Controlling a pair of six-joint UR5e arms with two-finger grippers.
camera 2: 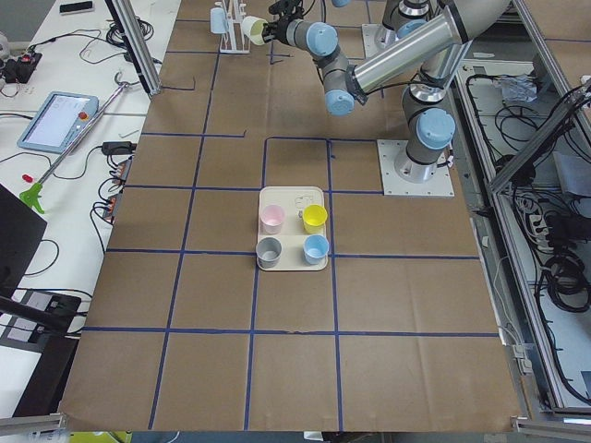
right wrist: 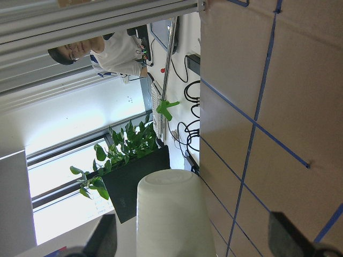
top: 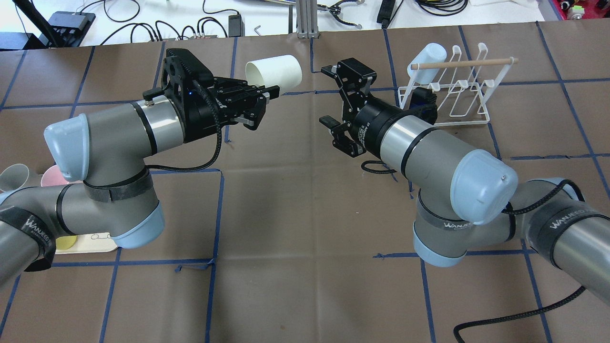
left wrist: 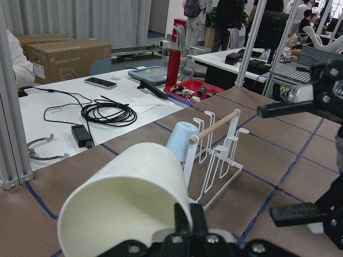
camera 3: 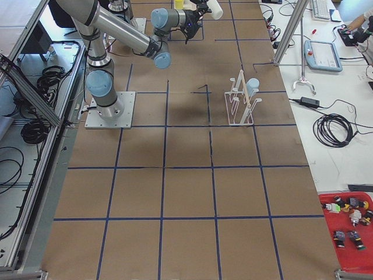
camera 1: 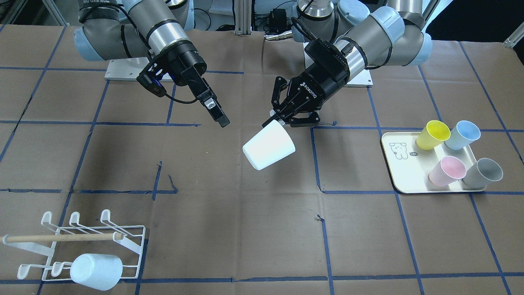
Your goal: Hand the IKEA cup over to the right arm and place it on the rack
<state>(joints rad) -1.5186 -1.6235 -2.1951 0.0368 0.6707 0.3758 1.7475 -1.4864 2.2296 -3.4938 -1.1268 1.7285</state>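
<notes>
The IKEA cup (camera 1: 269,145) is white and hangs tilted on its side above the middle of the table. My left gripper (camera 1: 279,119) is shut on its rim. In the overhead view the cup (top: 274,71) points its closed base towards the right arm (top: 429,147). The right gripper (top: 334,100) is open, a short gap away from the cup and not touching it. The right wrist view shows the cup's base (right wrist: 174,219) centred between the spread fingers (right wrist: 289,241). The white wire rack (camera 1: 82,241) with a wooden dowel stands at the table's right end.
A pale blue cup (camera 1: 96,271) hangs on the rack's near corner. A cream tray (camera 1: 403,172) at the table's left end holds yellow, blue, pink and grey cups. Cables and devices lie beyond the far table edge (top: 214,24). A person (right wrist: 115,53) sits off the table.
</notes>
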